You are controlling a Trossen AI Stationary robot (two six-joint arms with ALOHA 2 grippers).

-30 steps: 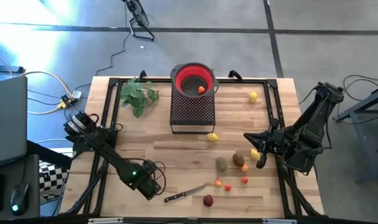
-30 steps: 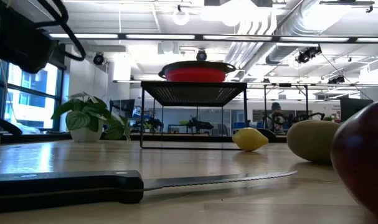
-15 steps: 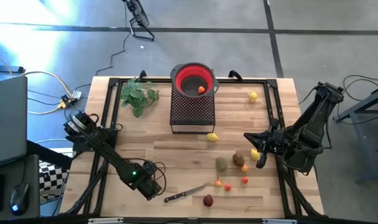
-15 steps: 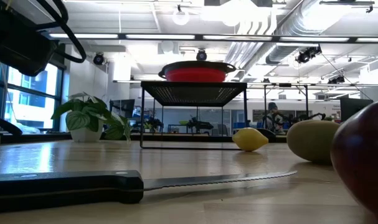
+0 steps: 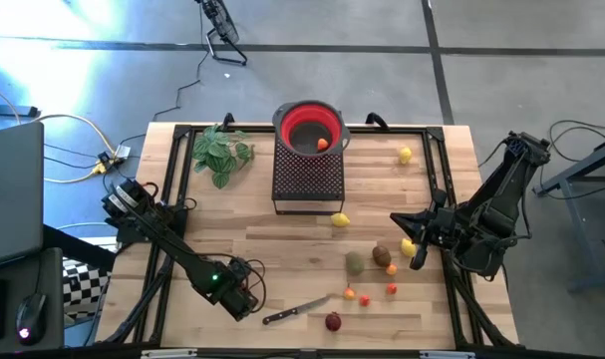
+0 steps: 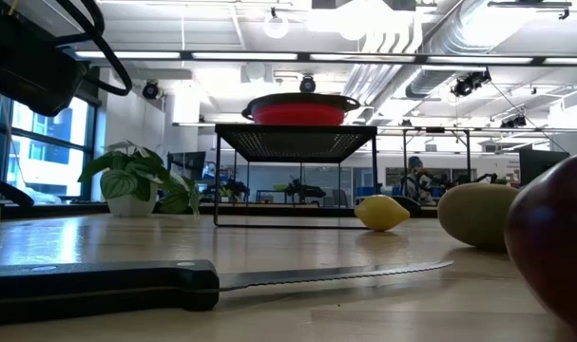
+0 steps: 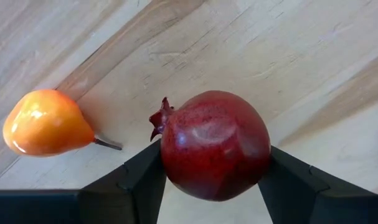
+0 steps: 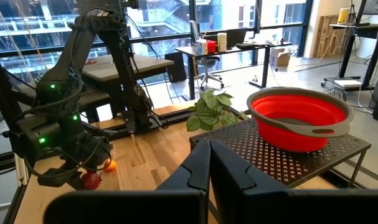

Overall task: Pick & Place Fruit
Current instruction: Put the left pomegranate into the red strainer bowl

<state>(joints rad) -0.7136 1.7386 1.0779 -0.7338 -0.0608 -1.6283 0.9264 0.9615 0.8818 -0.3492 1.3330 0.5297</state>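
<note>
My left gripper (image 5: pixel 240 291) is low over the table's near left part, shut on a dark red pomegranate (image 7: pixel 215 146). A small orange pear-shaped fruit (image 7: pixel 47 122) lies on the wood beside it. My right gripper (image 5: pixel 414 249) hovers shut at the table's right side, next to a yellow lemon (image 5: pixel 409 246). More fruit lies on the near right of the table: an olive-green oval (image 5: pixel 355 262), a brown oval (image 5: pixel 382 255), a dark red ball (image 5: pixel 333 321) and tiny orange and red pieces (image 5: pixel 364 297). Two other lemons (image 5: pixel 340 219) (image 5: pixel 406 155) lie farther back. An orange piece (image 5: pixel 323 144) sits in the red bowl (image 5: pixel 312 128). My left gripper pinches the pomegranate across its round body (image 7: pixel 176 155), one finger (image 7: pixel 139 183) on each side, coming from above and pointing down at the table. Its crown (image 7: pixel 159 117) sticks out sideways. Whether it rests on the wood or is lifted, I cannot tell.
The red bowl stands on a black mesh rack (image 5: pixel 307 179) at the far middle. A green leafy plant stands in a white pot far left. A black-handled knife (image 5: pixel 294 311) lies near the front edge, between my left gripper and the dark red ball. A black frame (image 5: pixel 177 170) borders the table.
</note>
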